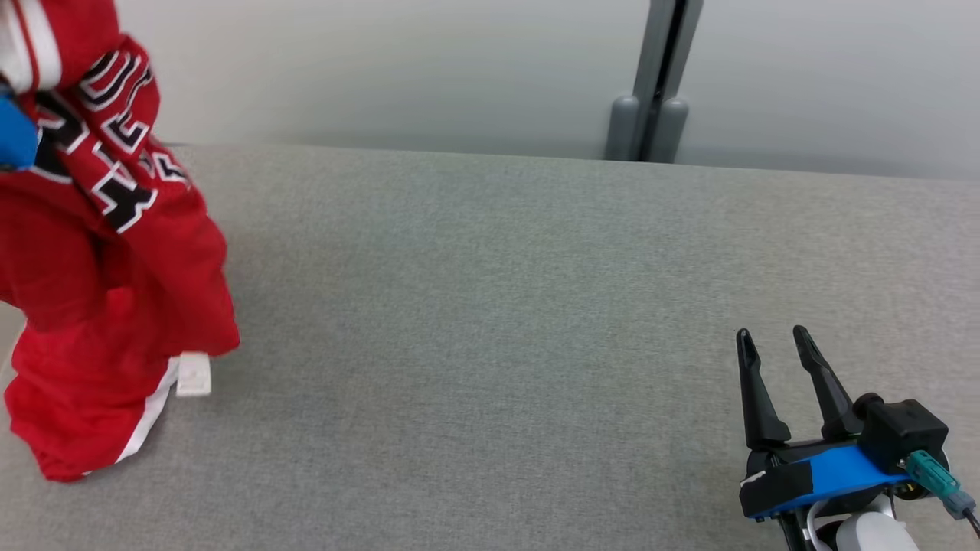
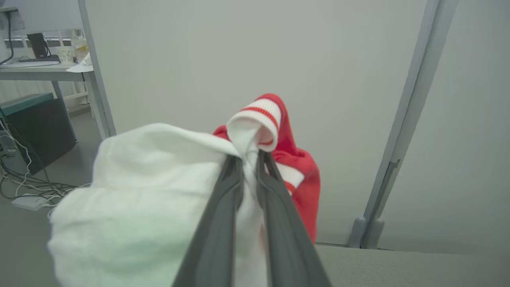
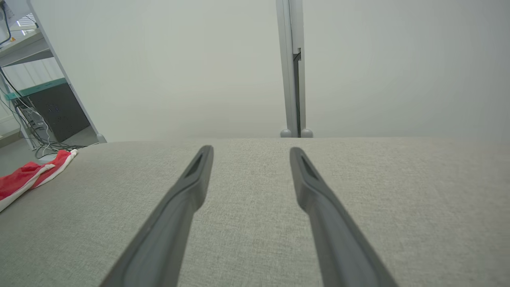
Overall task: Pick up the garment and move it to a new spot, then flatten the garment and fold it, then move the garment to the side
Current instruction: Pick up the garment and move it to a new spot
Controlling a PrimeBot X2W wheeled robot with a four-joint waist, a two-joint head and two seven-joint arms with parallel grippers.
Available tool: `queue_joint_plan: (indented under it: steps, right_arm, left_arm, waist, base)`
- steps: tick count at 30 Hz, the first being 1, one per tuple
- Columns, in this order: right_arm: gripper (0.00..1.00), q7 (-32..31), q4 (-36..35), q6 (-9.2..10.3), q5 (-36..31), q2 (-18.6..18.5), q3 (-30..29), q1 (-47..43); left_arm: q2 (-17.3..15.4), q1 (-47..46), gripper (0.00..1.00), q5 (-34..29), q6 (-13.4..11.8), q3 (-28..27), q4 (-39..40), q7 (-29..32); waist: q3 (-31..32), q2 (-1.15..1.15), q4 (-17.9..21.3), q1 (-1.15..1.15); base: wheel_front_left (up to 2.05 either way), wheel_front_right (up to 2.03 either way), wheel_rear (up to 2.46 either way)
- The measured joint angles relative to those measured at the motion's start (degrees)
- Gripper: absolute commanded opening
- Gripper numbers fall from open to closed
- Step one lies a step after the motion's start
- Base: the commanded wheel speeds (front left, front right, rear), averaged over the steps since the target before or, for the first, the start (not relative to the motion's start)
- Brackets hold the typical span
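Grey fabric table (image 1: 490,306) in head view; red garment (image 1: 115,306) hangs at left, btm end touching table. Right gripper (image 1: 772,334) lower right, fingers apart, empty. Left wrist view: left gripper (image 2: 249,157) clamped on garment's white striped trim. Right wrist view: garment at table's left edge.

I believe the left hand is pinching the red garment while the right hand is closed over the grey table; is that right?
Not quite: the right hand is open, its fingers spread with nothing between them, as the right wrist view shows. The left hand is indeed pinching the red garment, and the right hand is over the grey table.
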State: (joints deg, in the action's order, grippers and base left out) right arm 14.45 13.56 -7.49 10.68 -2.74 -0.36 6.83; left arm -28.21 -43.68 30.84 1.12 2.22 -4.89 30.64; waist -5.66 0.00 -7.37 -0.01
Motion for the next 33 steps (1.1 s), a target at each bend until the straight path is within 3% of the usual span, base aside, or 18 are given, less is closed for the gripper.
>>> queue_joint_plan:
  steps: [8, 18, 26, 33]
  right_arm:
    - [1.00, 0.35, 0.29, 0.00, 0.16, -0.01, 1.57, -0.06]
    - [1.00, 0.49, 0.07, 0.00, 0.82, 0.01, 3.68, 0.25]
    - [1.00, 0.52, -0.07, 0.00, 1.26, 0.00, 3.58, 0.31]
    - [1.00, 0.53, 0.18, 0.00, 1.59, 0.00, 3.87, 0.36]
  left_arm:
    - [2.81, -5.46, 0.00, 0.47, 1.25, 3.42, 7.35, 0.07]
    - [7.88, -3.65, 0.00, 3.82, 2.46, 7.53, 10.15, -0.86]
    - [12.78, 3.31, 0.00, 4.54, 3.46, 14.05, 4.71, -2.33]
    - [16.67, 12.26, 0.00, 3.56, 3.99, 19.09, -6.99, -7.79]
  waist:
    - [0.51, 0.00, 6.28, 0.01]
    - [-1.01, 0.00, 15.53, 0.01]
    - [-2.34, 0.00, 19.85, 0.01]
    - [-2.19, 0.00, 21.39, 0.01]
  base:
    - [0.00, 0.00, 0.00]
    - [0.00, 0.00, 0.00]
    - [0.00, 0.00, 0.00]
    - [0.00, 0.00, 0.00]
